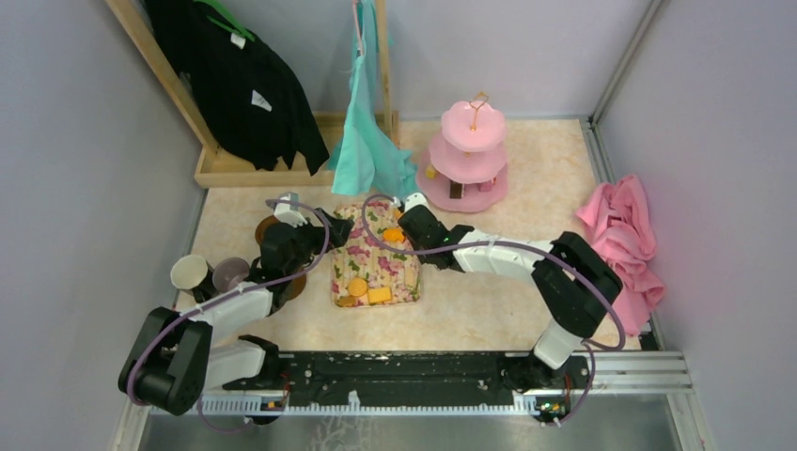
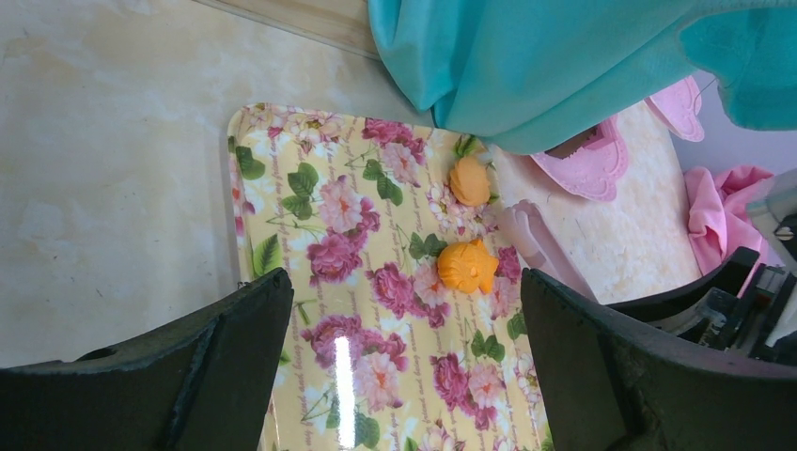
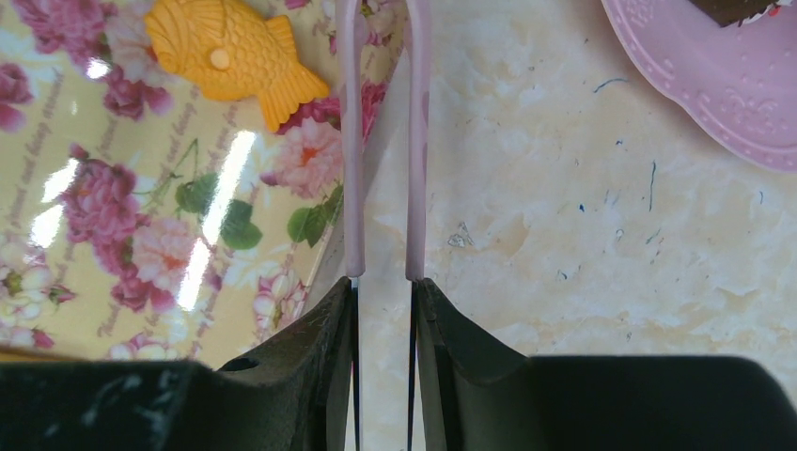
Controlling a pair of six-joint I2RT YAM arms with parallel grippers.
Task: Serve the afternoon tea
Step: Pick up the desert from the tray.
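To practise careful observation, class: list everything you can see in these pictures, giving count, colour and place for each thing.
stand: one, pink, far side, right of centre.
tray: one, yellow floral, centre.
snacks on tray: at least four, orange, yellow, brown.
snacks on stand: at least two, yellow, brown, bottom tier.
mugs: two, cream and mauve-grey, left edge.
saucers: two, brown, left of tray.
garments: two, black and teal, hanging at back.
cloth: one, pink, right edge.
tongs: one, pale pink, in right tool.
left tool: one, black, open, left of tray.
right tool: one, black, shut on tongs, tray's far corner.
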